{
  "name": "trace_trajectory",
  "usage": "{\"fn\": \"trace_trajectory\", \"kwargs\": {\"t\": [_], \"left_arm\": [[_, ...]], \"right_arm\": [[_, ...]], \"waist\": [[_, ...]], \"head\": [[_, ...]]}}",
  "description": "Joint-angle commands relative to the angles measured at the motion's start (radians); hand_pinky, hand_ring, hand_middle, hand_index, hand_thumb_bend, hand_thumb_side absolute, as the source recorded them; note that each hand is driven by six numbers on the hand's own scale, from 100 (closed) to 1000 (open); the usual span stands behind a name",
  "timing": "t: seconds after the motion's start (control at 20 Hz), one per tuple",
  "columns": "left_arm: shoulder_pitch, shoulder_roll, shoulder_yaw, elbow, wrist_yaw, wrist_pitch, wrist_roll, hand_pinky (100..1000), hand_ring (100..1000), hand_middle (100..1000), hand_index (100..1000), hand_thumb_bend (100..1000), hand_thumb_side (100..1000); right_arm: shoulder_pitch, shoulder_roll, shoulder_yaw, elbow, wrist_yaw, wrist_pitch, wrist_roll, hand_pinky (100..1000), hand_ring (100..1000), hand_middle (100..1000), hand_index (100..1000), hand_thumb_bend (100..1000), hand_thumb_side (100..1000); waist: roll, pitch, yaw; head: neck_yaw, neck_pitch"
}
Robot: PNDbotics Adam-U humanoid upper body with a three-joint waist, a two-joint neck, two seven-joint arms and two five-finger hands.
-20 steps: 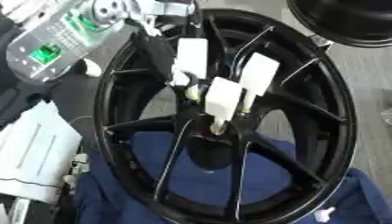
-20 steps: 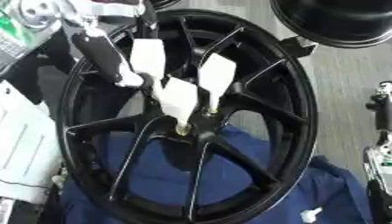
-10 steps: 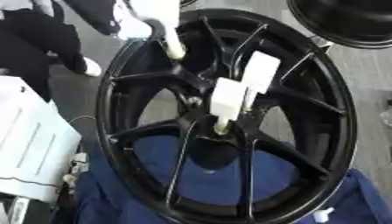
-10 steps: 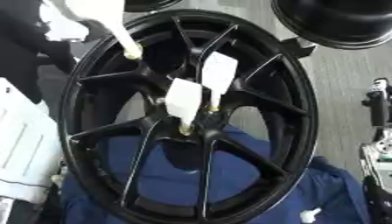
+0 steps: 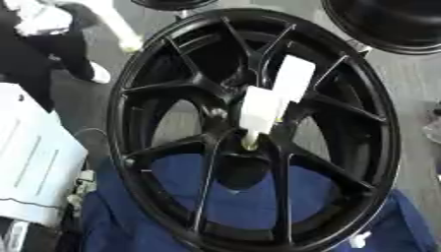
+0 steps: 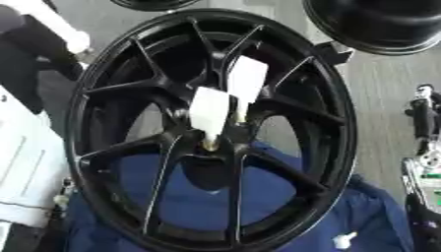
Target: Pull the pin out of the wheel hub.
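Grey floor runs under everything, and a rumpled blue cloth [image 5: 250, 206] is spread beneath the lower half of the wheel hub [image 5: 138, 88]. Two more black rims [image 6: 379, 24] lie at the far side, and white sheets [image 5: 34, 162] sit along the near left.

The left hand [image 5: 36, 18] shows only as a pale blur in the far left corner. A long white pin [image 5: 116, 27] slants from it toward the hub, its yellowish tip just outside the rim and clear of the wheel. I cannot tell whether the fingers are closed round it. The hub lies below and to the right of that hand: glossy black, with thin paired spokes running from a deep centre to a broad rim, tilted a little in the view. Two more white pins [image 6: 209, 110] stand side by side in the centre, the nearer one showing a brass-coloured foot.

The right hand [image 6: 422, 118] is a black and silver shape at the right edge, beside the rim but apart from it; its pose cannot be made out.
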Motion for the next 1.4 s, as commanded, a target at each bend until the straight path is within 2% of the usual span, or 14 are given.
{"fn": "trace_trajectory", "kwargs": {"t": [0.05, 0.3, 0.45, 0.5, 0.55, 0.6, 0.65, 0.7, 0.85, 0.95, 1.2, 1.4], "left_arm": [[0.082, 0.103, 0.074, -0.007, 0.016, 0.062, 0.014, 796, 741, 622, 402, 100, 250], [0.269, 0.157, 0.159, 0.028, 0.047, 0.071, 0.12, 805, 757, 648, 471, 100, 244], [0.344, 0.162, 0.193, 0.049, 0.086, 0.066, 0.168, 818, 774, 684, 676, 100, 216], [0.362, 0.16, 0.199, 0.054, 0.097, 0.06, 0.179, 826, 782, 702, 738, 100, 320], [0.376, 0.159, 0.203, 0.058, 0.104, 0.053, 0.187, 828, 784, 705, 748, 100, 358], [0.387, 0.157, 0.205, 0.061, 0.11, 0.046, 0.192, 832, 787, 713, 773, 100, 490], [0.396, 0.155, 0.205, 0.064, 0.113, 0.037, 0.195, 842, 796, 728, 804, 100, 713], [0.403, 0.152, 0.206, 0.066, 0.113, 0.029, 0.196, 846, 800, 735, 813, 122, 785], [0.419, 0.145, 0.206, 0.073, 0.108, 0.012, 0.197, 853, 805, 744, 830, 181, 902], [0.423, 0.142, 0.207, 0.076, 0.105, 0.007, 0.197, 853, 806, 745, 833, 189, 916], [0.435, 0.117, 0.221, 0.074, 0.114, 0.011, 0.224, 843, 800, 740, 832, 100, 906], [0.445, 0.099, 0.229, 0.063, 0.132, 0.021, 0.254, 839, 798, 739, 830, 100, 896]], "right_arm": [[-0.01, -0.041, -0.012, -0.01, -0.002, -0.002, -0.008, 832, 623, 584, 780, 100, 789], [-0.012, -0.043, -0.016, -0.007, -0.005, -0.002, -0.012, 832, 623, 584, 780, 100, 788], [-0.013, -0.041, -0.019, -0.006, -0.008, -0.003, -0.015, 832, 623, 584, 780, 100, 791], [-0.015, -0.039, -0.019, -0.006, -0.009, -0.004, -0.015, 832, 623, 584, 780, 100, 791], [-0.017, -0.038, -0.019, -0.005, -0.009, -0.004, -0.015, 832, 622, 584, 780, 100, 790], [-0.018, -0.037, -0.019, -0.005, -0.009, -0.005, -0.015, 832, 622, 584, 780, 100, 789], [-0.019, -0.036, -0.018, -0.005, -0.009, -0.005, -0.014, 832, 622, 584, 780, 100, 786], [-0.021, -0.036, -0.018, -0.005, -0.009, -0.005, -0.014, 832, 622, 584, 780, 100, 785], [-0.021, -0.035, -0.018, -0.004, -0.009, -0.005, -0.014, 831, 622, 584, 780, 100, 785], [-0.02, -0.035, -0.019, -0.004, -0.009, -0.005, -0.014, 831, 622, 583, 780, 100, 786], [-0.023, -0.032, -0.02, -0.008, -0.009, -0.006, -0.014, 831, 622, 583, 781, 100, 789], [-0.025, -0.031, -0.02, -0.01, -0.009, -0.005, -0.014, 830, 621, 583, 781, 100, 792]], "waist": [[0.001, -0.02, 0.0], [-0.007, -0.014, 0.0], [-0.011, -0.011, 0.003], [-0.012, -0.011, 0.003], [-0.013, -0.011, 0.003], [-0.014, -0.011, 0.002], [-0.015, -0.012, 0.002], [-0.016, -0.014, 0.0], [-0.017, -0.016, -0.003], [-0.017, -0.016, -0.003], [-0.011, -0.014, -0.004], [-0.008, -0.011, -0.007]], "head": [[0.001, -0.006], [-0.007, -0.009], [-0.023, -0.005], [-0.029, -0.003], [-0.034, -0.002], [-0.041, -0.002], [-0.051, -0.001], [-0.059, 0.001], [-0.067, 0.001], [-0.067, 0.0], [-0.06, -0.002], [-0.053, -0.002]]}}
